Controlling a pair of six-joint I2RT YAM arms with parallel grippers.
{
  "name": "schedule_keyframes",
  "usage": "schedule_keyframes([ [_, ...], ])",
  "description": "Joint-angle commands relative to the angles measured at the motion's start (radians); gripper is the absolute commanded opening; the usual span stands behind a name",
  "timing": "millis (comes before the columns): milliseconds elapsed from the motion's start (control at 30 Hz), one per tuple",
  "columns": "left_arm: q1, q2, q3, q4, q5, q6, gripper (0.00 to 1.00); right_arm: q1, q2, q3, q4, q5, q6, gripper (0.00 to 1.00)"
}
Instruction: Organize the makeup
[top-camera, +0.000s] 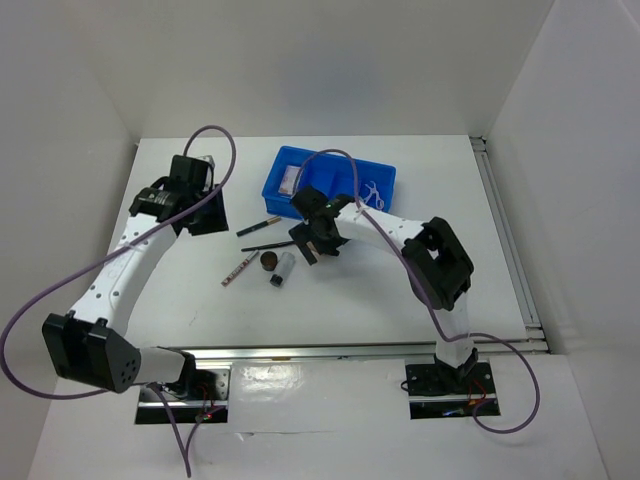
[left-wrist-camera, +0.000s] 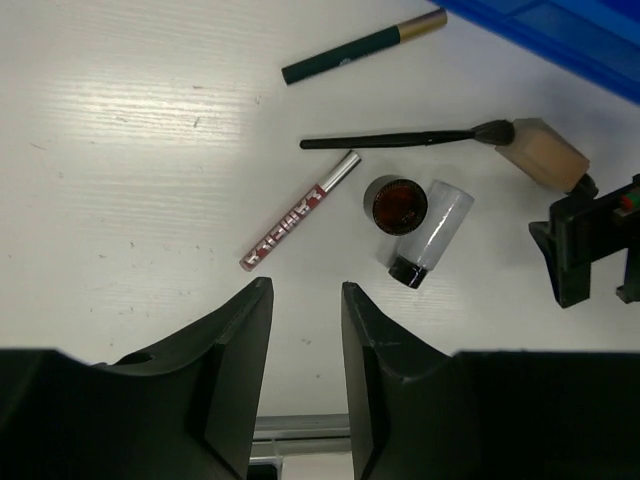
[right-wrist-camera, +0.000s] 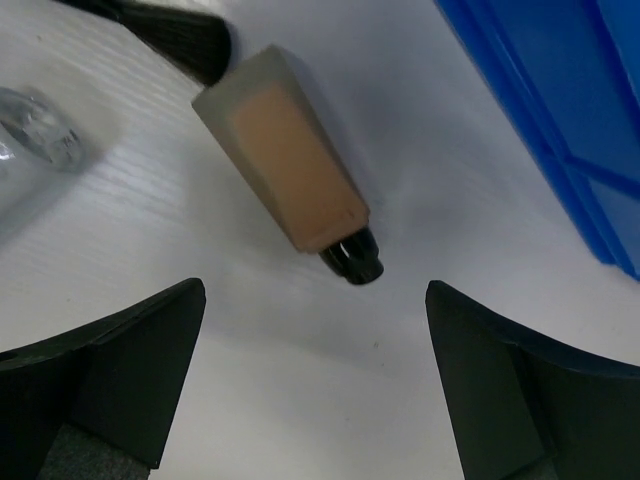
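Observation:
The makeup lies loose on the white table in front of the blue tray (top-camera: 340, 163). In the left wrist view I see a dark green pencil (left-wrist-camera: 362, 45), a thin black brush (left-wrist-camera: 400, 139), a pinkish lip gloss stick (left-wrist-camera: 300, 211), a brown round pot (left-wrist-camera: 395, 200), a grey cylinder (left-wrist-camera: 430, 233) and a beige black-tipped tube (left-wrist-camera: 548, 153). My right gripper (right-wrist-camera: 315, 290) is open wide just short of the tube's (right-wrist-camera: 285, 165) black cap (right-wrist-camera: 352, 258). My left gripper (left-wrist-camera: 305, 290) is open and empty, held back from the lip gloss.
The tray's blue wall (right-wrist-camera: 560, 100) lies close behind the tube. A pinkish packet (top-camera: 289, 180) and pale tools (top-camera: 375, 190) lie inside the tray. White walls enclose the table; a metal rail (top-camera: 330, 350) runs along the near edge.

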Motion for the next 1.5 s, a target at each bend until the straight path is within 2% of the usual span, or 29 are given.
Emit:
schedule_keyframes([
  [0,0.019,-0.057,0.013,0.015,-0.018,-0.015,0.47,-0.006,0.017,0.073,0.129,-0.007,-0.105,0.99],
  [200,0.019,-0.017,0.024,0.015,-0.018,-0.015,0.48,-0.016,0.086,0.095,0.179,-0.037,-0.154,0.99],
  [333,0.019,0.001,0.024,0.015,-0.018,-0.006,0.48,-0.016,0.110,0.095,0.206,-0.049,-0.154,0.94],
  [433,0.028,0.002,0.033,0.015,-0.027,0.012,0.48,-0.025,0.110,0.085,0.215,-0.049,-0.154,0.86],
  [600,0.028,0.020,0.033,0.015,-0.048,0.022,0.48,-0.025,0.110,0.076,0.215,-0.069,-0.143,0.66],
  [633,0.028,0.020,0.033,0.015,-0.048,0.022,0.48,-0.025,0.100,0.076,0.206,-0.069,-0.143,0.58],
  [733,0.037,0.029,0.042,0.015,-0.048,0.032,0.48,-0.025,0.078,0.055,0.206,-0.078,-0.143,0.50],
  [767,0.037,0.029,0.042,0.015,-0.048,0.032,0.48,-0.025,0.078,0.041,0.206,-0.087,-0.143,0.50],
  [933,0.037,0.029,0.032,0.024,-0.039,0.032,0.48,-0.025,0.068,0.012,0.215,-0.087,-0.143,0.64],
  [1067,0.037,0.020,0.022,0.035,-0.039,0.032,0.48,-0.025,0.098,0.012,0.235,-0.110,-0.143,0.62],
  [1133,0.037,0.020,0.022,0.035,-0.030,0.032,0.48,-0.025,0.098,0.030,0.224,-0.110,-0.133,0.56],
  [1267,0.037,0.020,0.033,0.035,-0.019,0.032,0.48,-0.025,0.032,0.030,0.215,-0.096,-0.113,0.29],
  [1367,0.037,0.020,0.033,0.044,-0.010,0.032,0.48,-0.025,-0.026,0.041,0.146,-0.051,-0.099,0.21],
  [1467,0.037,0.020,0.042,0.044,0.010,0.032,0.48,-0.016,-0.096,0.050,0.074,-0.040,-0.079,0.20],
])
